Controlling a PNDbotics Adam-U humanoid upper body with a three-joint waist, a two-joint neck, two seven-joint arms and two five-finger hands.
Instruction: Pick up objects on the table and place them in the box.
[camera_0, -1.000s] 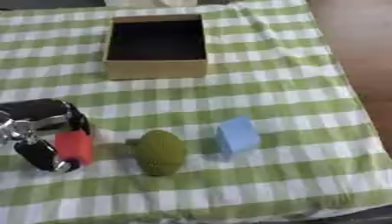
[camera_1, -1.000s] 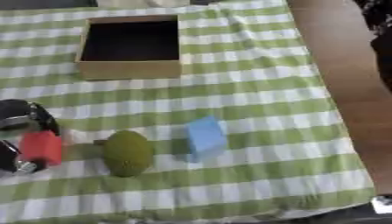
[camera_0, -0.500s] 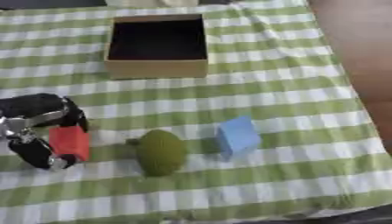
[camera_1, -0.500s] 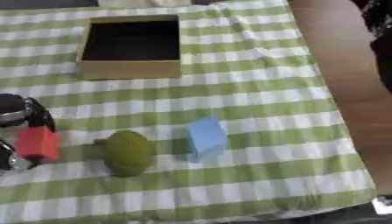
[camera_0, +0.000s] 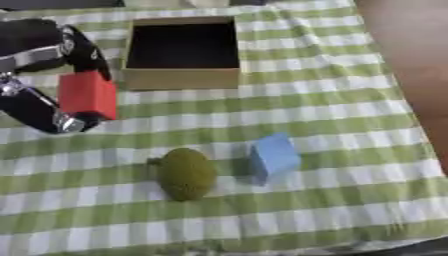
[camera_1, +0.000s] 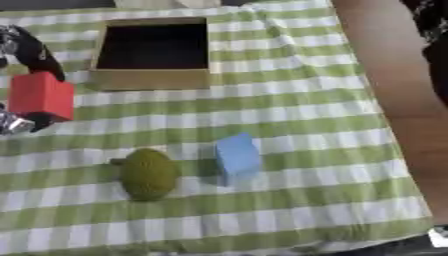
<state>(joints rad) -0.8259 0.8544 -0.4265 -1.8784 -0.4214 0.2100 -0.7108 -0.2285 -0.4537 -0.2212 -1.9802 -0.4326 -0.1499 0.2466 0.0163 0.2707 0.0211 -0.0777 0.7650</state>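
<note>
My left hand (camera_0: 39, 75) is shut on a red block (camera_0: 87, 94), holding it above the cloth just left of the open cardboard box (camera_0: 181, 78). The box's dark inside shows nothing in it. On the green-and-white checked cloth lie a bumpy green oval fruit (camera_0: 185, 173) and, to its right, a light blue block (camera_0: 274, 156). My right hand shows in part in the right eye view.
The checked cloth (camera_0: 332, 100) covers the table; bare brown floor (camera_1: 394, 75) lies beyond its right edge. Part of my right hand shows at the upper right corner of the right eye view.
My left hand has lifted the red block from the near-left of the cloth and carried it up toward the box's left side. The fruit and blue block have not moved.
</note>
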